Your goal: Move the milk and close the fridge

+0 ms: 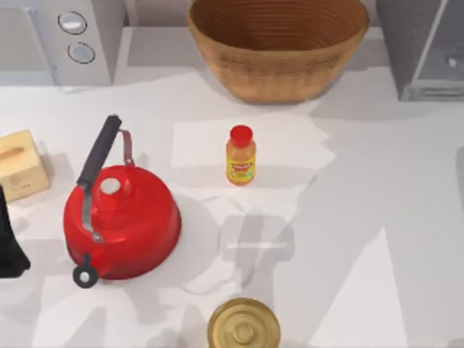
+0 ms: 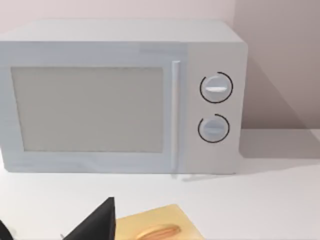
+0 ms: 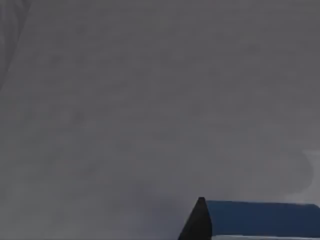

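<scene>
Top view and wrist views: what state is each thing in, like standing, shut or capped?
Red kettle: upright, lid on.
Orange bottle: upright, cap on.
Basket: upright, empty.
Microwave: door shut.
Gold jar: lid on.
Milk: beside right gripper, hold unclear.
Fridge: door unclear.
Left gripper: parked at left edge.

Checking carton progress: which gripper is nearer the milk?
Right. The right gripper is right beside the milk's blue top; the left gripper hangs at the table's left edge, near the red kettle.

Overhead table view; wrist views near microwave (image 2: 120, 100), fridge (image 3: 150, 100).
</scene>
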You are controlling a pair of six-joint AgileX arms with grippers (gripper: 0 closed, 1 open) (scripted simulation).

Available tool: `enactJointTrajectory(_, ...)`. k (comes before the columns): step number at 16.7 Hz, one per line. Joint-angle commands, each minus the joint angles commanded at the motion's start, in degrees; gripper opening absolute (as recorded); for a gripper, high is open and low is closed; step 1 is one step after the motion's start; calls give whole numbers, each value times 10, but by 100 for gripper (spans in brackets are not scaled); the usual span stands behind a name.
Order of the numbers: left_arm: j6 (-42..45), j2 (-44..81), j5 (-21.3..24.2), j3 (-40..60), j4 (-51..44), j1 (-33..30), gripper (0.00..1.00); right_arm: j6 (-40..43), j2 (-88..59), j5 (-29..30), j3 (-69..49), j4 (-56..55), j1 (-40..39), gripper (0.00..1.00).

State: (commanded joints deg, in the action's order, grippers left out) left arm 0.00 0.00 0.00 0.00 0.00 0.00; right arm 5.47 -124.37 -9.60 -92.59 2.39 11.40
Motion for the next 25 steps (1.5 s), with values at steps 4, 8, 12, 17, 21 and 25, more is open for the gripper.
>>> enactJointTrajectory(4, 0, 0, 0, 0, 0, 0, 100, 0, 0, 0, 0, 0, 0, 8)
enactJointTrajectory(8, 0, 0, 0, 0, 0, 0, 100, 0, 0, 0, 0, 0, 0, 38)
enactJointTrajectory(12, 0, 0, 0, 0, 0, 0, 100, 0, 0, 0, 0, 0, 0, 68)
enactJointTrajectory(17, 0, 0, 0, 0, 0, 0, 100, 0, 0, 0, 0, 0, 0, 100)
enactJointTrajectory(21, 0, 0, 0, 0, 0, 0, 100, 0, 0, 0, 0, 0, 0, 100)
enactJointTrajectory(25, 0, 0, 0, 0, 0, 0, 100, 0, 1, 0, 0, 0, -1, 100)
